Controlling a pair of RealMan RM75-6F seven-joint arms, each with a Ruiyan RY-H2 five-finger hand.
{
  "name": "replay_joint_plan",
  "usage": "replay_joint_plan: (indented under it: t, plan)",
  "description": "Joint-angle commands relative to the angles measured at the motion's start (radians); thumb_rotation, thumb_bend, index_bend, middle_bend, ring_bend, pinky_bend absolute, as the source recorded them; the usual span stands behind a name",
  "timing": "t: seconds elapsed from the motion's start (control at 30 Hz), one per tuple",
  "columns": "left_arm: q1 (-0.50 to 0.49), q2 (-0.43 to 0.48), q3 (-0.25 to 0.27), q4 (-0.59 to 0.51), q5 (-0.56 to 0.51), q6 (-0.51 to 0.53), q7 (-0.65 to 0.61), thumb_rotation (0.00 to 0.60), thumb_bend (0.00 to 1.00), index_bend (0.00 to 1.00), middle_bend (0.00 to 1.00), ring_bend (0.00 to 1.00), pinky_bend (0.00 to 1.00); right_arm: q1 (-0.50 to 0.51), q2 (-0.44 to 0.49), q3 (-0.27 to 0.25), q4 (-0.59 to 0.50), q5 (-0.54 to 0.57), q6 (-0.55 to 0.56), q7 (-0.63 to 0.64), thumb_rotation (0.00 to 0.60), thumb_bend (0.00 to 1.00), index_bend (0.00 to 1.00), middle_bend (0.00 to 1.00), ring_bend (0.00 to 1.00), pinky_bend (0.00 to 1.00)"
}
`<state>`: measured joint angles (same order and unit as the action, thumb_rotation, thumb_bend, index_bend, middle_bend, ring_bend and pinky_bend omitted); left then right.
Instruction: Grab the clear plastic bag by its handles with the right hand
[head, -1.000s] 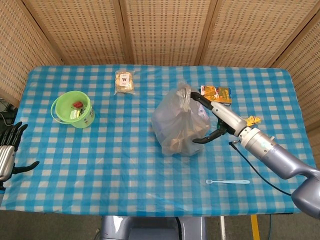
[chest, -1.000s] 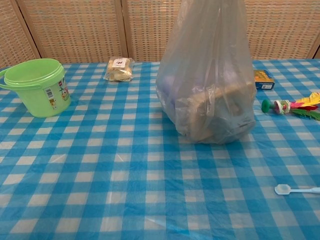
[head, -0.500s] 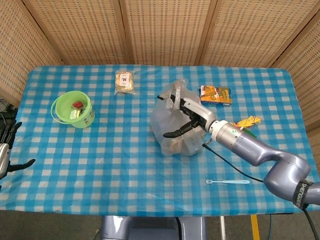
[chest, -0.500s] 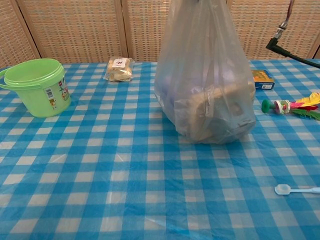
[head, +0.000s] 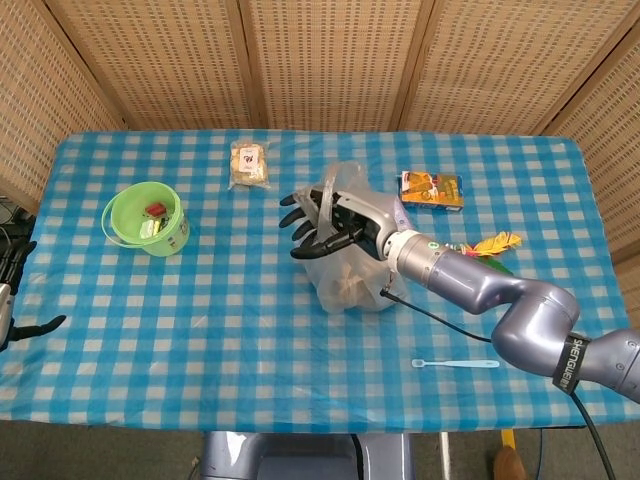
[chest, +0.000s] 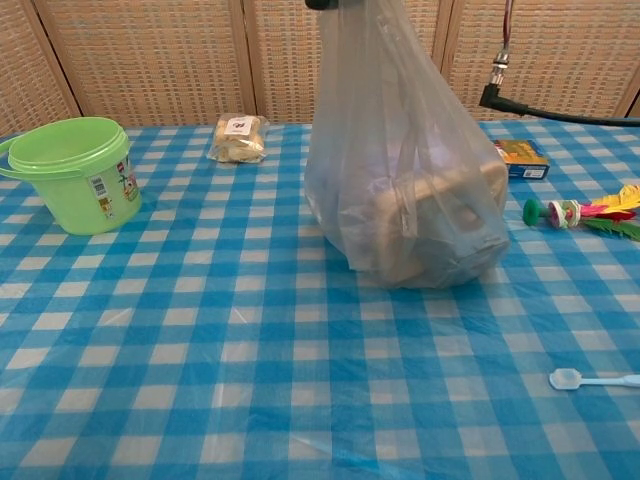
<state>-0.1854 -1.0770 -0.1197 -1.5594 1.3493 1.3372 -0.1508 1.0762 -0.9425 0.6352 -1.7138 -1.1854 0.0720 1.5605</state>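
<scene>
The clear plastic bag (head: 348, 268) stands mid-table with a tan box-like item inside. In the chest view the bag (chest: 410, 200) is drawn up taut, and its top runs out of the frame. My right hand (head: 322, 222) sits over the bag's top with the white handles (head: 328, 192) running through its dark fingers, and it holds them. Only a dark fingertip (chest: 318, 3) of that hand shows in the chest view. My left hand (head: 12, 300) hangs at the table's left edge, fingers apart and empty.
A green bucket (head: 147, 218) with small items inside stands at the left. A bread packet (head: 248, 164) lies at the back. An orange box (head: 432, 188) and a feather toy (head: 490, 245) lie right of the bag. A white spoon (head: 455, 363) lies front right.
My right hand swung from the bag's right side leftward across its top and closed around the handles. The bag's top stretched up and left. The left hand slid further off the left edge.
</scene>
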Motion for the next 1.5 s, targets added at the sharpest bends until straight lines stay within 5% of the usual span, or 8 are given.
replay_joint_plan:
  t: [0.03,0.23,0.37,0.43,0.5,0.6,0.83,1.5]
  plan:
    - [-0.001,0.001,-0.001,0.004,-0.003,-0.004,-0.005,0.600,0.00,0.00,0.00,0.00,0.00,-0.015,-0.037,0.060,0.026,0.052,-0.048,-0.060,0.600,0.00,0.40,0.58,0.61,0.55]
    - [-0.002,0.003,-0.001,0.006,-0.004,-0.009,-0.014,0.600,0.00,0.00,0.00,0.00,0.00,-0.025,-0.087,0.092,0.063,0.123,-0.039,-0.185,0.600,0.00,0.67,0.78,0.83,0.72]
    - [-0.003,0.003,-0.001,0.008,-0.006,-0.012,-0.016,0.600,0.00,0.00,0.00,0.00,0.00,-0.007,-0.086,0.067,0.074,0.155,-0.026,-0.253,0.600,0.00,0.88,0.89,0.94,0.95]
    - [-0.004,0.003,-0.001,0.008,-0.007,-0.014,-0.017,0.600,0.00,0.00,0.00,0.00,0.00,0.014,-0.077,0.038,0.081,0.176,-0.012,-0.296,0.600,0.11,0.96,0.93,0.97,1.00]
    - [-0.005,0.003,-0.001,0.009,-0.007,-0.015,-0.018,0.600,0.00,0.00,0.00,0.00,0.00,0.033,-0.069,0.007,0.078,0.201,0.013,-0.329,0.600,0.34,1.00,0.98,1.00,1.00]
    - [-0.005,0.003,-0.001,0.010,-0.007,-0.017,-0.019,0.600,0.00,0.00,0.00,0.00,0.00,0.060,-0.057,-0.043,0.070,0.247,0.071,-0.383,0.600,0.48,1.00,1.00,1.00,1.00]
    - [-0.005,0.004,-0.001,0.010,-0.005,-0.015,-0.024,0.600,0.00,0.00,0.00,0.00,0.00,0.100,-0.036,-0.120,0.020,0.398,0.198,-0.483,0.600,0.59,1.00,1.00,1.00,1.00]
    - [-0.009,0.003,0.001,0.010,-0.009,-0.027,-0.025,0.600,0.00,0.00,0.00,0.00,0.00,0.225,0.083,-0.129,-0.051,0.747,0.366,-0.688,0.600,0.73,1.00,1.00,1.00,1.00]
